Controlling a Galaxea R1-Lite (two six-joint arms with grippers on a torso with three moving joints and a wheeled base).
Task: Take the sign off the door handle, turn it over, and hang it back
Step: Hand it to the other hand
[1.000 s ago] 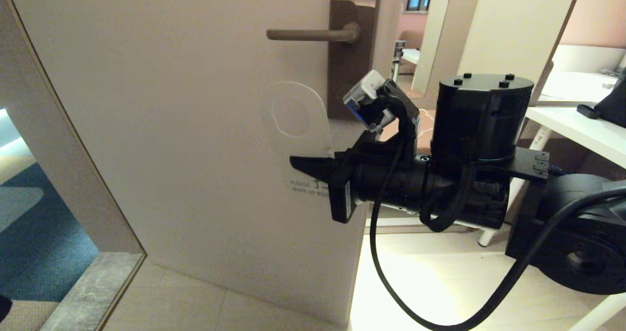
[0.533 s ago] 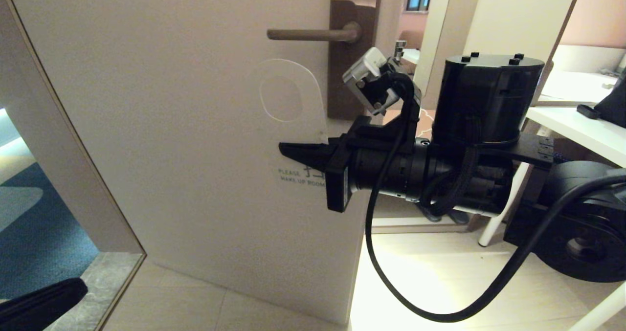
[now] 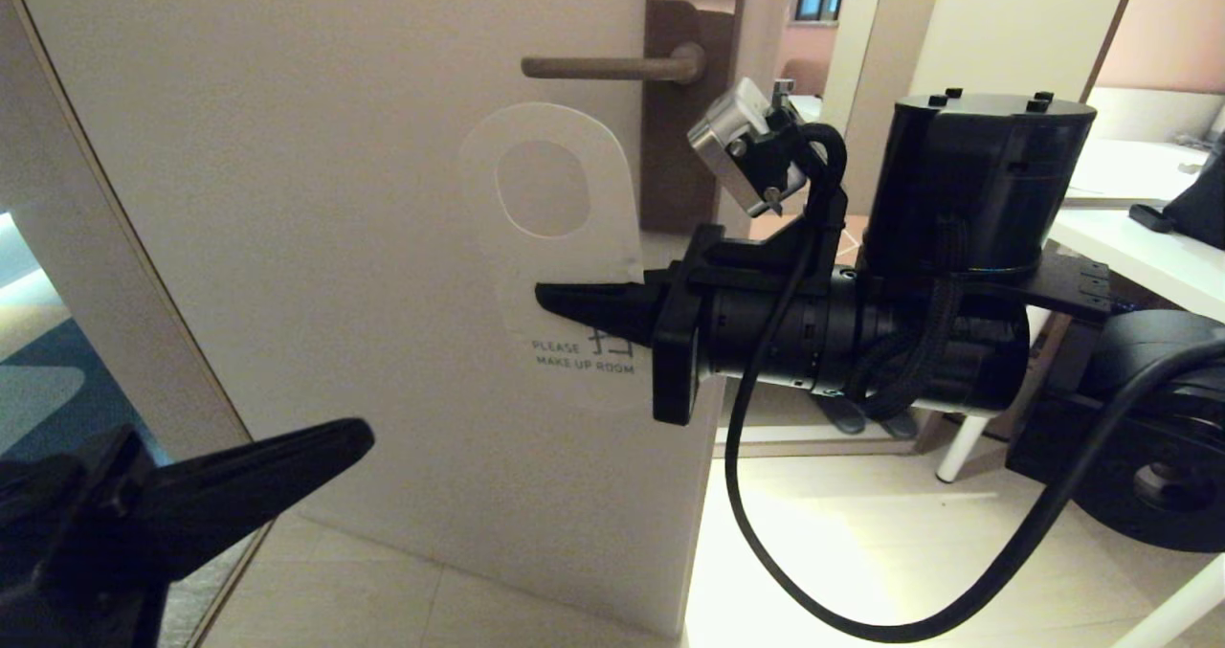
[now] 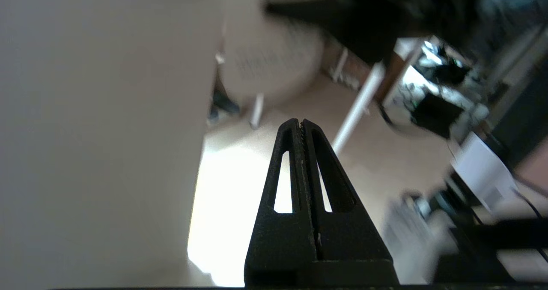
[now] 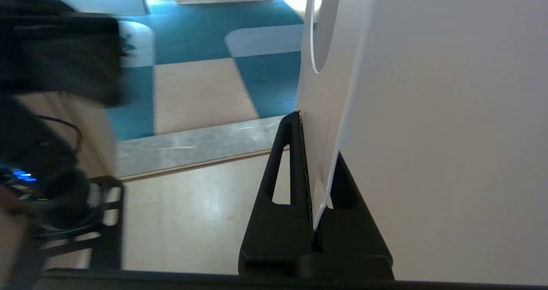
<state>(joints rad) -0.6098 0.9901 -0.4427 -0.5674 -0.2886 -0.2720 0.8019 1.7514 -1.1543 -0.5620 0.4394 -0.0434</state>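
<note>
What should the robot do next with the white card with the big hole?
Probably lift the flat white door sign toward the slim bronze door handle, aiming its hole at the lever's free end. The right gripper is shut on the sign, which sits below the bare handle, white side out.

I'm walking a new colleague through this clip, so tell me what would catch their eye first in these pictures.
First, the right gripper, shut on the white sign, holding it out in front of the door with "Please make up room" facing out. The sign hangs below the bare door handle, its hole not on the lever. At the lower left, the left gripper pokes into the head view, shut and empty.
</note>
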